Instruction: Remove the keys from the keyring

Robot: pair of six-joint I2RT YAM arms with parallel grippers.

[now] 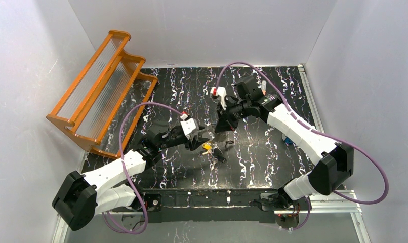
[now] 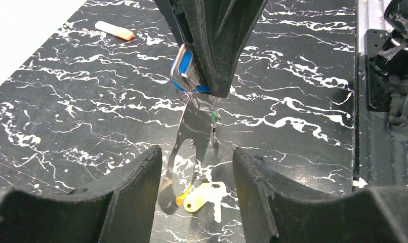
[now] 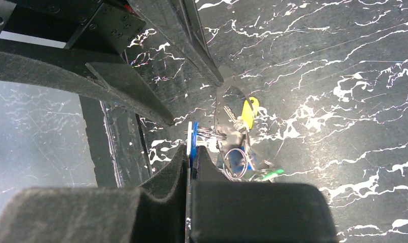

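Hanging bunch, top view: the keys (image 1: 212, 150) sit low over the black marbled table (image 1: 262, 162) between the two grippers. Only a yellow head reads clearly, and the keyring is too thin to make out here.
Left gripper, top view: the left gripper (image 1: 202, 135) is just left of the bunch; its jaw gap is not readable from above.
Right gripper, top view: the right gripper (image 1: 223, 126) points down, just above and right of the bunch.
Orange rack, top view: the orange rack (image 1: 100, 91) stands at the far left, well apart.
Left jaws, left wrist view: partly spread and gripping nothing, with the left fingers (image 2: 141, 192) either side of the keyring (image 2: 192, 136). Whether one edge touches the loop cannot be told.
Keyring, left wrist view: the flat grey loop hangs tilted below the blue-and-white disc (image 2: 184, 68).
Right fingers, left wrist view: the right fingers (image 2: 217, 45) come down from the top and clamp that disc.
Yellow key, left wrist view: the yellow key (image 2: 204, 196) lies low by the table, between the left fingers.
Tube, left wrist view: the orange-and-white tube (image 2: 115, 30) lies far off on the table.
Right jaws, right wrist view: closed tight on the disc, seen edge-on.
Keys, right wrist view: the yellow key, a blue key head (image 3: 237, 162) and a green key head (image 3: 267, 174) bunch at the loop just beyond the disc.
Left fingers, right wrist view: apart, entering from the upper left near the loop's far end.
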